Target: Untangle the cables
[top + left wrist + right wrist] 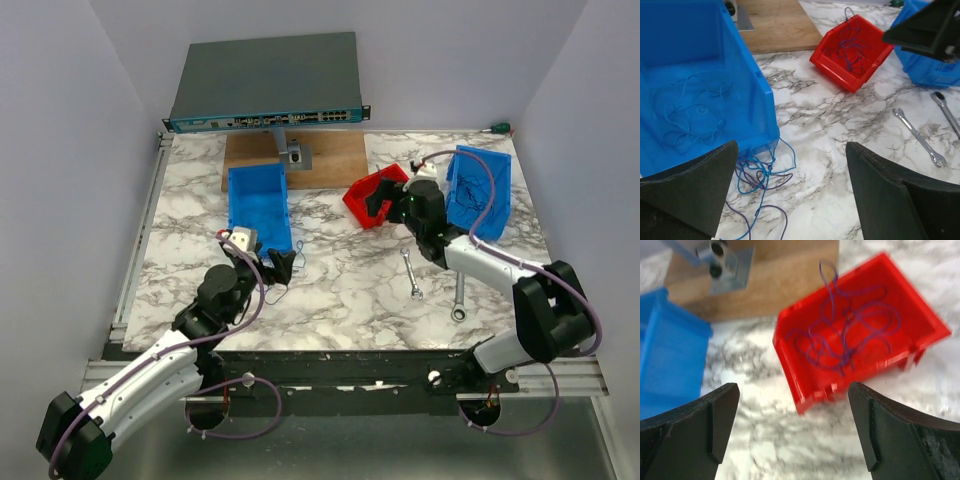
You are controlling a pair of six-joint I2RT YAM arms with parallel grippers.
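Note:
A loose tangle of thin blue and purple cables (757, 172) lies on the marble table at the near corner of the left blue bin (700, 95). It also shows in the top view (288, 268). More blue cable (687, 112) lies inside that bin. Purple cables (850, 335) lie in the red bin (805, 385). Dark strands (478, 190) lie in the right blue bin (500, 215). My left gripper (790, 200) is open and empty, with the tangle by its left finger. My right gripper (792, 435) is open and empty, just in front of the red bin.
Two silver wrenches (411, 274) (459, 297) lie on the table right of centre. A wooden board (335, 155) with a metal bracket (297, 153) sits at the back. A network switch (265, 85) stands behind it. White walls enclose the table.

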